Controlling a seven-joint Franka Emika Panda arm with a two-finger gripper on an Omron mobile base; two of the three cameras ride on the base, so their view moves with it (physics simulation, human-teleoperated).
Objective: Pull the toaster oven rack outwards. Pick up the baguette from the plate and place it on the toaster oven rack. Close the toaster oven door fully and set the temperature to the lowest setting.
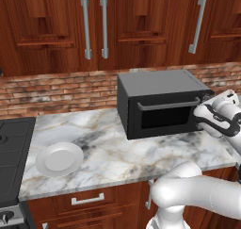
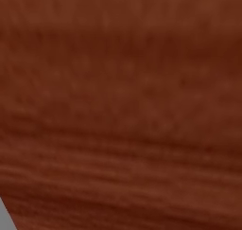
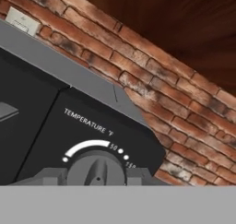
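Observation:
The dark grey toaster oven (image 1: 160,84) stands on the counter against the brick wall. The toaster oven door (image 1: 164,117) is shut, its silver bar handle (image 1: 168,105) lying flat across the front. The toaster oven rack is hidden behind the door, and the baguette is out of view. The white plate (image 1: 60,159) lies bare at the counter's left. My gripper (image 1: 204,102) is at the oven's upper right corner. In the hand view my gripper (image 3: 96,178) is shut on the temperature knob (image 3: 97,168), with a finger (image 3: 50,176) on either side of it under the "TEMPERATURE" scale.
A black stove (image 1: 12,148) borders the marble counter (image 1: 122,157) on the left. Wooden upper cabinets (image 1: 94,25) hang above the brick backsplash (image 1: 61,89). A wall outlet (image 3: 22,21) sits behind the oven. Reddish-brown wood (image 2: 121,106) stands close before the right base camera.

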